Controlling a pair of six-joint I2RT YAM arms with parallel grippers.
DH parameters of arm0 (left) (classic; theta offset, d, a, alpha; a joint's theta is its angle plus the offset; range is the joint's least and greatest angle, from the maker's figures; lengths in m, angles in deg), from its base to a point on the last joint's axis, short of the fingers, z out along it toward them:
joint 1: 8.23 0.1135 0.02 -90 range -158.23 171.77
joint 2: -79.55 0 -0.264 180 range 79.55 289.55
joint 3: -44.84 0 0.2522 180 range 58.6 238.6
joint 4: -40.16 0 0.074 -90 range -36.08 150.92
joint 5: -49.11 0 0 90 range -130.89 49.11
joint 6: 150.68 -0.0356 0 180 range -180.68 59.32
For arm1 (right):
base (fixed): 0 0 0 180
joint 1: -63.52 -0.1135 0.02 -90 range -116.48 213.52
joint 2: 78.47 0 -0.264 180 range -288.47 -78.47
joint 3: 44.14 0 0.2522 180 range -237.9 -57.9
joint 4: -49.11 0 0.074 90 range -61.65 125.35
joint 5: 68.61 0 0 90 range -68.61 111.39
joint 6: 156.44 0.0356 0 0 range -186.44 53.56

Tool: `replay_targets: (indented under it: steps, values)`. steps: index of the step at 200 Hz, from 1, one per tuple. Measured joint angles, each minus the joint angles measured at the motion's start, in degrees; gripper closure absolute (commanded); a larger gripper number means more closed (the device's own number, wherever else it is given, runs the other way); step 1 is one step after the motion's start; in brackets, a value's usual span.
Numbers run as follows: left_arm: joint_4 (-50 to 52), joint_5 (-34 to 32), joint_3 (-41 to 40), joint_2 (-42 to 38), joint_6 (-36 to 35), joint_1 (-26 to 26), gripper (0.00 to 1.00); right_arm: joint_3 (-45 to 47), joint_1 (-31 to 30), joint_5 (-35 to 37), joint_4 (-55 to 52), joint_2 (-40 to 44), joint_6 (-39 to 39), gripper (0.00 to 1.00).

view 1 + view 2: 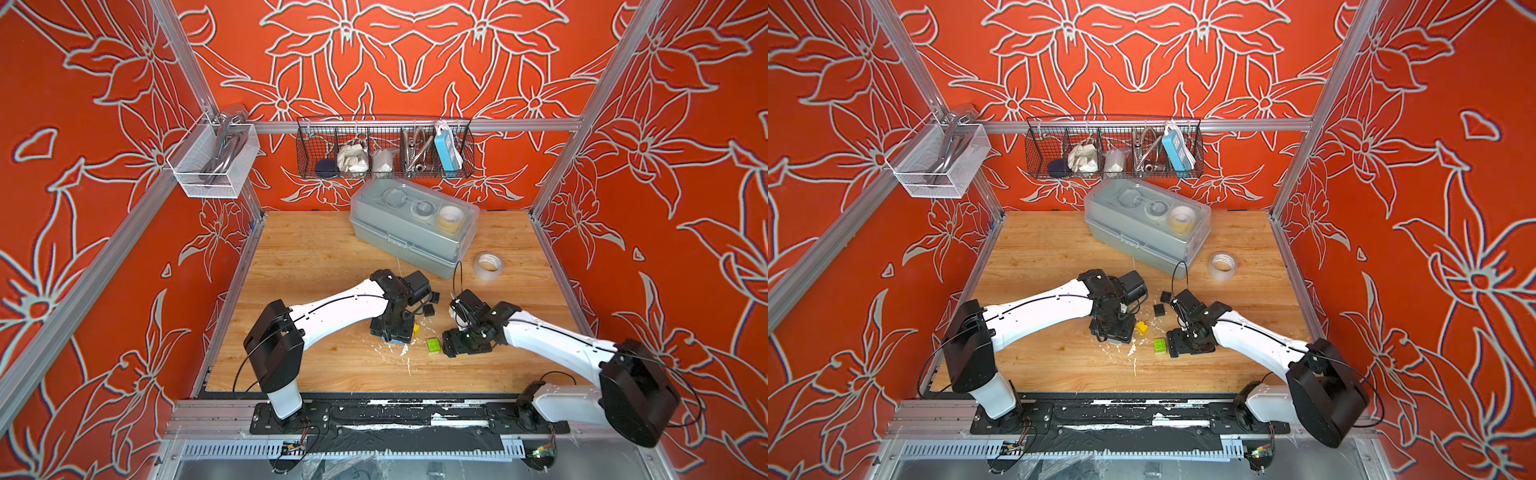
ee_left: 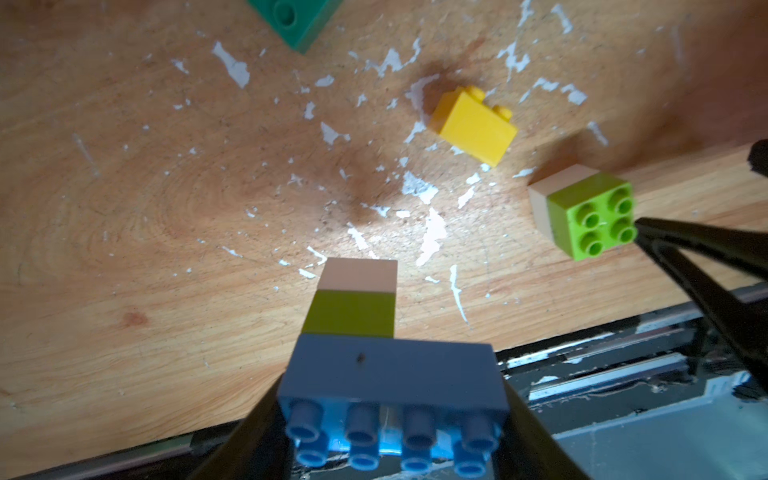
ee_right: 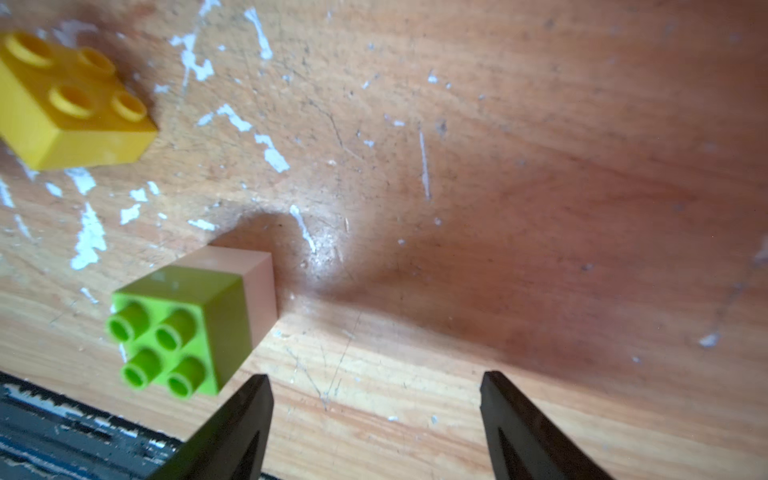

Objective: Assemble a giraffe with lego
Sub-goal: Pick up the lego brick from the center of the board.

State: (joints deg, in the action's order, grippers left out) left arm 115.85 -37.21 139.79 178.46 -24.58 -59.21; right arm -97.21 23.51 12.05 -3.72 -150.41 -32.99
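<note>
In both top views our left gripper (image 1: 395,336) points down at the wooden tabletop (image 1: 316,257); our right gripper (image 1: 1177,345) sits just beside a loose leg (image 1: 1160,345), a lime green square plastic brick on a white one. Two black square plastic bricks (image 1: 1158,309) lie farther out than both grippers.

In the left wrist view that gripper pinches a long blue studded plastic brick (image 2: 392,374) by its short ends, one lime-on-white leg (image 2: 353,313) fixed to its far face: the giraffe (image 2: 359,274) so far. We judge this grip leaves the bare end free to press onto the loose leg's upturned studs. Ahead lie one yellow square plastic brick (image 2: 473,124) and one dark green brick (image 2: 295,18).

In the right wrist view the jaws stand spread and empty, the loose leg beside one finger. We count one blue, one dark green, one yellow, two black, two lime, two white
</note>
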Motion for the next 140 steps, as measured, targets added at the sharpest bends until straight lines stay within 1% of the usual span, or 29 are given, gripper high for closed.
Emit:
replay_targets:
  steps: [26,53,77,106,140]
  values:
    - [-1.27,1.25,2.54,2.47,1.27,-0.68,0.57,0.55,0.87,0.04,-1.42,6.29,1.09,0.16]
    - [-2.56,2.93,3.17,4.24,3.85,-1.57,0.56,0.94,3.32,0.04,-4.79,14.1,2.21,0.16]
    - [-2.49,3.78,5.84,6.32,5.99,-1.92,0.56,0.94,5.16,-0.07,-7.54,19.87,3.15,0.16]
    - [-2.45,4.2,9.4,8.96,8.72,-2.21,0.56,1.4,5.64,-0.31,-9.01,22.8,3.89,0.16]
    - [-2.01,4.5,10.6,11.02,11.89,-2.99,0.56,2.14,5.99,-0.46,-9.44,23.54,4.63,0.16]
